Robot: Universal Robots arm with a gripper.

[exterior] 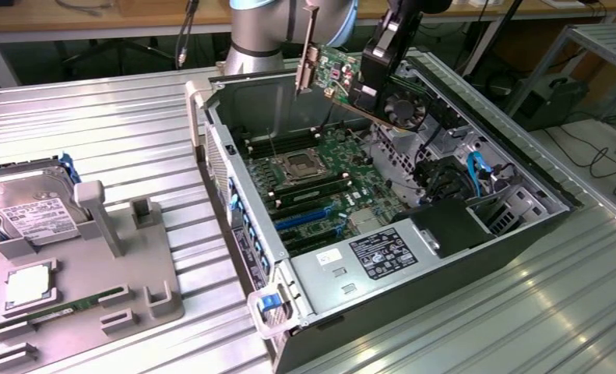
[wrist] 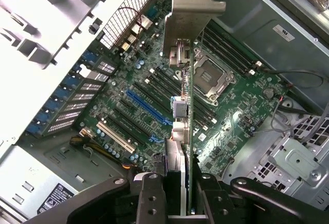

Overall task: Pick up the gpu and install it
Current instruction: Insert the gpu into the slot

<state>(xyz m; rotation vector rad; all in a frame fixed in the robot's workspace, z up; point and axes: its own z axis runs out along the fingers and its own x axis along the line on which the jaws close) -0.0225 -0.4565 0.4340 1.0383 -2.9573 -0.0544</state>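
Between the fingers (wrist: 151, 198) of the tool (wrist: 182, 190) sits the gpu (wrist: 188, 106), clamped tight and seen edge-on, its silver bracket (wrist: 193, 8) at the end nearer the wrist camera. I judge the pickup done. Below the card lies the motherboard (wrist: 241, 111), its blue slot (wrist: 146, 106) bare. The card hangs above the open case (exterior: 515, 249) (tilted, going by the exterior view) and touches no slot, so seating it is the part left. Farther off, on the exterior view's left, a grey tray (exterior: 89, 288) on the bench (exterior: 100, 117) holds a hard drive (exterior: 27, 210) and a RAM stick (exterior: 74, 305).
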